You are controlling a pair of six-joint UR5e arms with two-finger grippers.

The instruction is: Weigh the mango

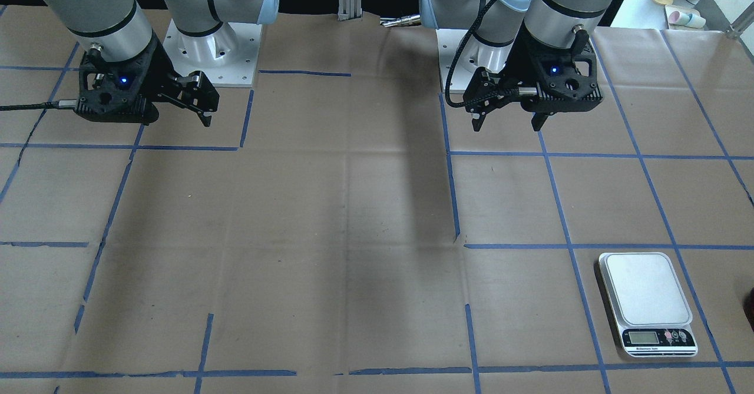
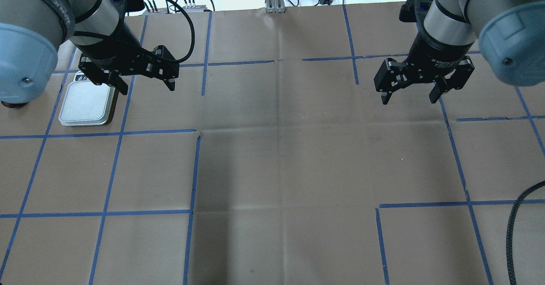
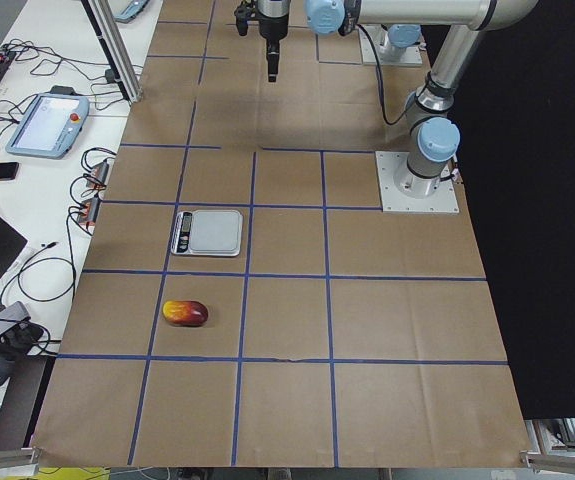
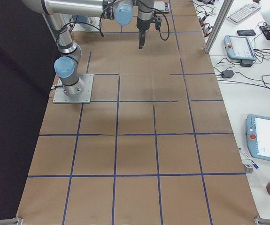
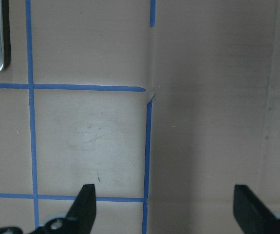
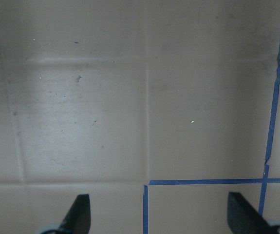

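A desk [image 2: 272,157] papered in brown and gridded with blue tape is seen beneath two robot arms. The left arm [image 2: 96,21] and the right arm [image 2: 445,25] are poised above the robot's side of the desk, well apart. A silver kitchen scale [image 1: 645,291] is set flat toward the robot's left. The mango [image 3: 185,313], red fading to yellow, is laid on its side in the next taped square, nearer the desk's left end and apart from the scale; a dark sliver at the front view's edge may be the same fruit. The left fingers [image 5: 84,209] and right fingers [image 6: 79,217] are spread wide, nothing gripped.
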